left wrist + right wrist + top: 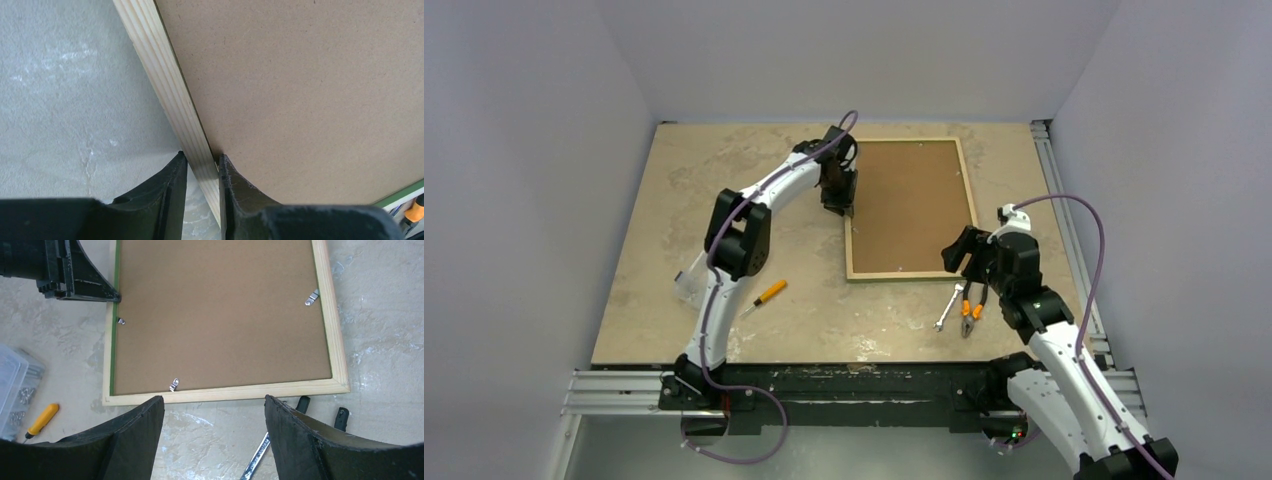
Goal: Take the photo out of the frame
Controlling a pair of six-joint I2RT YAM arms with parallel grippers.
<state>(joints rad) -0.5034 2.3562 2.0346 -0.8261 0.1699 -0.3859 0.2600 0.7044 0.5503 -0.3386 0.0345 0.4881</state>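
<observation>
Notably clips point(173, 384) over photo point(220, 315) (pliers point(971, 312) nearby)

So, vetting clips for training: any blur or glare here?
Top external: even light, no glare, pale wooden rectangular picture frame sharp. Left wrist: wood grain crisp, black left gripper slightly soft. Right wrist: flat brown backing board sharp.

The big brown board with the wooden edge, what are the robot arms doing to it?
A thin rectangular pale-wood picture frame lies face down on the table. Its plain brown board back faces up, with small metal clips at its edges. The left gripper pinches the frame's left rail between its fingers. The right gripper hovers open just off the near rail, touching nothing. The board is not out yet.
</observation>
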